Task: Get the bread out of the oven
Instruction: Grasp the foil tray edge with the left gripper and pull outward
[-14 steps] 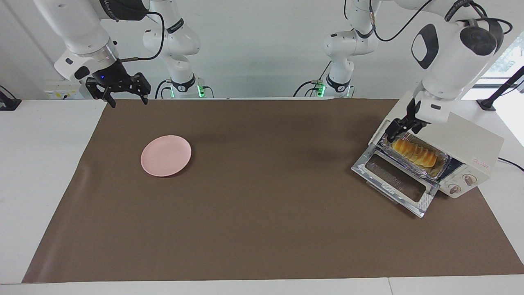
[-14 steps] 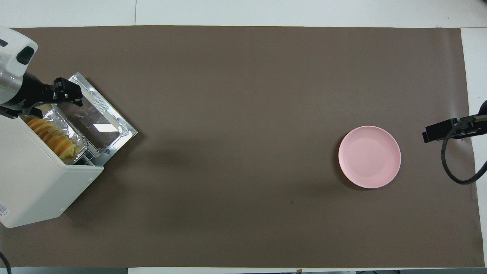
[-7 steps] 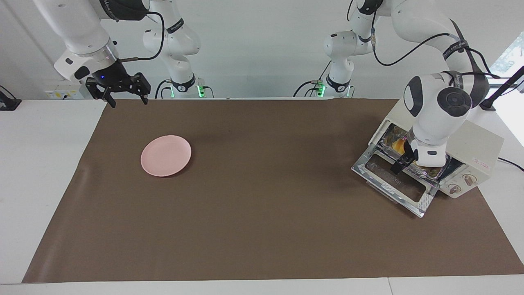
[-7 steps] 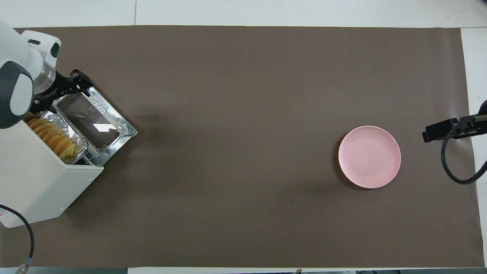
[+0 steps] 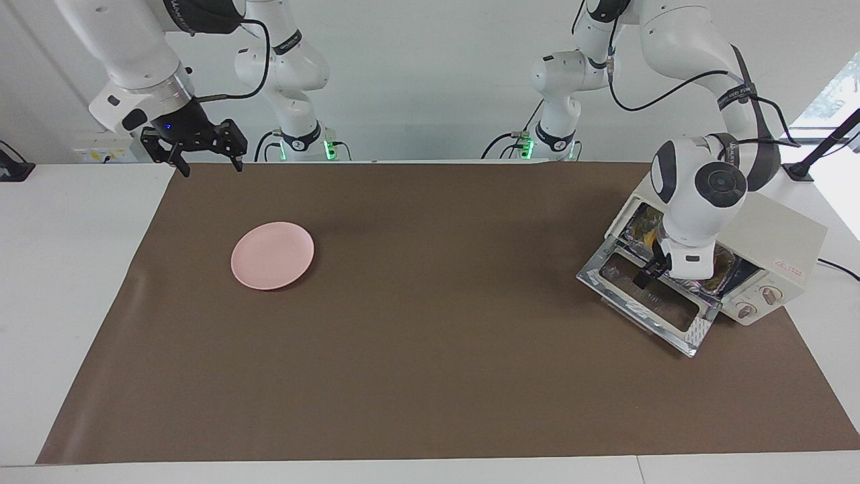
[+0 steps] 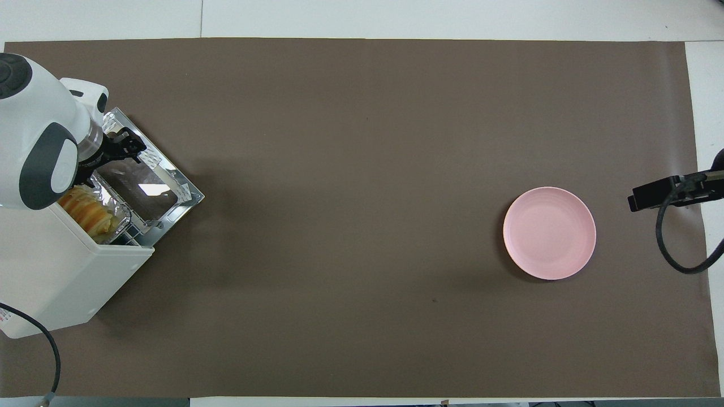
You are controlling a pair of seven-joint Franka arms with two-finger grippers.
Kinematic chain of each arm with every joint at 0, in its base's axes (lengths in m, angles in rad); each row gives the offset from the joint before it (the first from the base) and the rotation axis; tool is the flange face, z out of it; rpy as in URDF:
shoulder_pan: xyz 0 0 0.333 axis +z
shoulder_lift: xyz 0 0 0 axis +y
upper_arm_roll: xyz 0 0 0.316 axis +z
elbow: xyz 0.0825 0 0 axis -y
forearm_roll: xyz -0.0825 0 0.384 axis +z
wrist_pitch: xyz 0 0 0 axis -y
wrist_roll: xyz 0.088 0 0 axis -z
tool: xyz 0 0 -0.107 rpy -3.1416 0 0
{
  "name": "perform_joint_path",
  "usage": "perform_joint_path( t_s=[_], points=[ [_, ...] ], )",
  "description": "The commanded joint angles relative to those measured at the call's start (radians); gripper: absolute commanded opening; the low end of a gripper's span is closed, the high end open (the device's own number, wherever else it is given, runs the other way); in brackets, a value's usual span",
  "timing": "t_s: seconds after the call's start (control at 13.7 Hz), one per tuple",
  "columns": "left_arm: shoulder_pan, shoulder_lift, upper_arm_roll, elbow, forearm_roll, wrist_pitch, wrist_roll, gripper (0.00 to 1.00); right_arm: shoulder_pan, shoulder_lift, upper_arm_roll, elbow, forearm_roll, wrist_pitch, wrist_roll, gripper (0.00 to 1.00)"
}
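Observation:
The cream-white oven (image 5: 779,232) stands at the left arm's end of the table with its glass door (image 5: 672,316) dropped open. The golden bread (image 6: 89,209) lies in a silver foil tray (image 6: 116,206) in the oven's mouth. In the facing view my left wrist hides most of the bread; only a yellow bit (image 5: 649,236) shows. My left gripper (image 5: 646,277) hangs low over the open door (image 6: 155,192), just in front of the tray, and also shows in the overhead view (image 6: 131,148). My right gripper (image 5: 201,161) waits open and empty above the mat's edge near its base.
A pink plate (image 5: 272,255) lies on the brown mat toward the right arm's end, also in the overhead view (image 6: 549,233). The oven's two knobs (image 5: 758,300) face the table's middle. A black cable (image 6: 676,249) hangs by the right gripper.
My left arm has swung down from the oven's upper corner to low over the open door, and its wrist now covers most of the bread in the facing view. The right arm has not moved.

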Motion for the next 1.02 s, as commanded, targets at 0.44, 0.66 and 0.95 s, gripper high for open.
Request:
perform_joint_path(
  t_s=[0.44, 0.66, 0.95],
  points=[
    [0.039, -0.075, -0.002, -0.133, 0.026, 0.057, 0.002, 0.00, -0.014, -0.015, 0.003, -0.015, 0.010, -0.005, -0.013, 1.00],
    [-0.053, -0.012, -0.010, 0.024, 0.026, 0.021, 0.025, 0.00, -0.013, -0.015, 0.003, -0.015, 0.010, -0.005, -0.013, 1.00],
    [-0.258, 0.056, -0.021, 0.151, -0.062, 0.022, 0.163, 0.00, -0.014, -0.015, 0.003, -0.015, 0.010, -0.005, -0.016, 1.00]
  ],
)
